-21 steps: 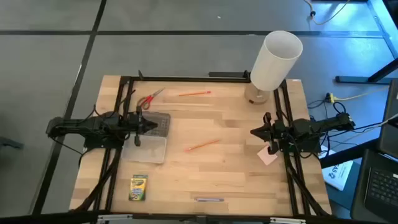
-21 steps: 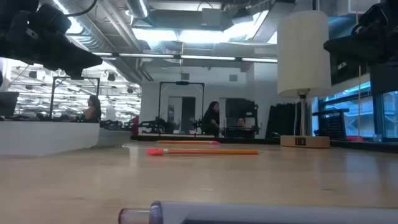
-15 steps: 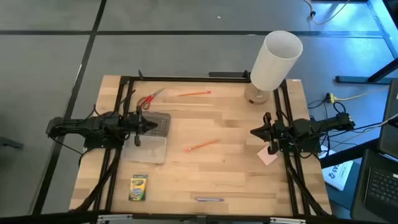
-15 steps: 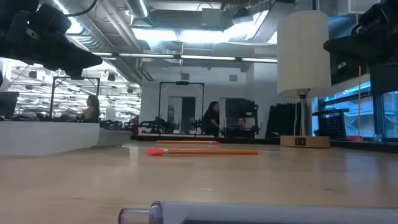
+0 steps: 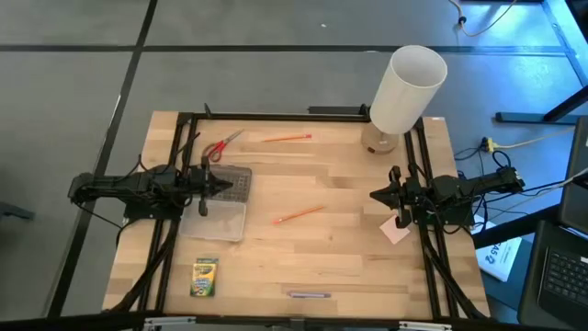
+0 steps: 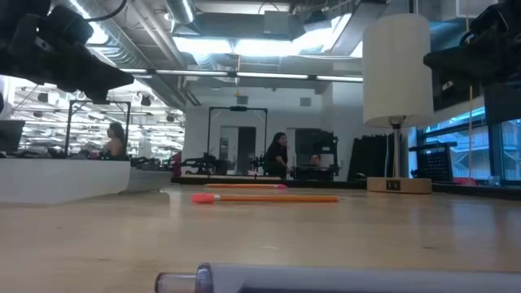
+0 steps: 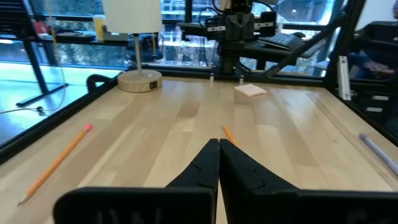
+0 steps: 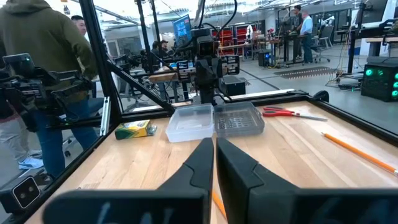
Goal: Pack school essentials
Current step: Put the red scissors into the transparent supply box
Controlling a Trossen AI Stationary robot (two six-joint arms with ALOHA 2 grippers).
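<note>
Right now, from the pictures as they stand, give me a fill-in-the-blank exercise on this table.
1. The red-handled scissors lie on the table's ____ side, seen from above.
2. The crayon box lies ____ the clear plastic case.
3. The left gripper hovers above the clear case with its jaws ____.
4. The pink pad lies under the ____ gripper.

Missing words: left; outside; shut; right

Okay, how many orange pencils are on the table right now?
2: one pencil near the far edge, beside the scissors; the other pencil mid-table, between both arms. None looks hidden.
</note>
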